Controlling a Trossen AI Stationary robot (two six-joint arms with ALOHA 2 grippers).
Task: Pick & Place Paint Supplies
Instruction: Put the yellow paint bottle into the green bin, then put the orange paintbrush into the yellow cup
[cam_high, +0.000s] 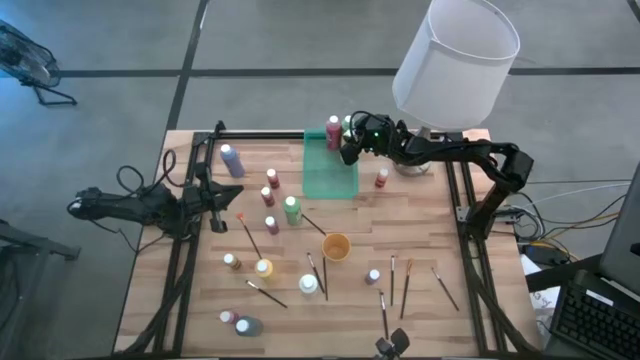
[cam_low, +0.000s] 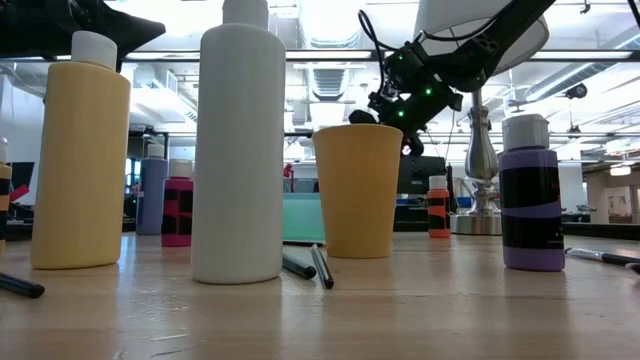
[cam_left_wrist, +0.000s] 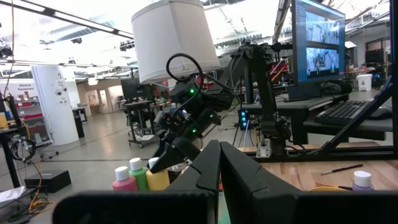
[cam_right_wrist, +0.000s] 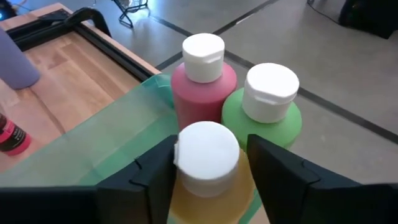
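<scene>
Right wrist view has the yellow bottle (cam_right_wrist: 208, 180) standing between the right gripper (cam_right_wrist: 208, 168) jaws, which look parted, though contact is hard to judge; it sits in the green tray (cam_right_wrist: 93, 149) beside red bottle (cam_right_wrist: 202, 81) and green bottle (cam_right_wrist: 264, 112)

Tray (cam_high: 330, 178), far centre of table (cam_high: 420, 220): three bottles (cam_right_wrist: 205, 81) clustered in its far right corner. Cup (cam_high: 336, 247) nearer, mid-table; brushes (cam_high: 400, 285) near right.
</scene>
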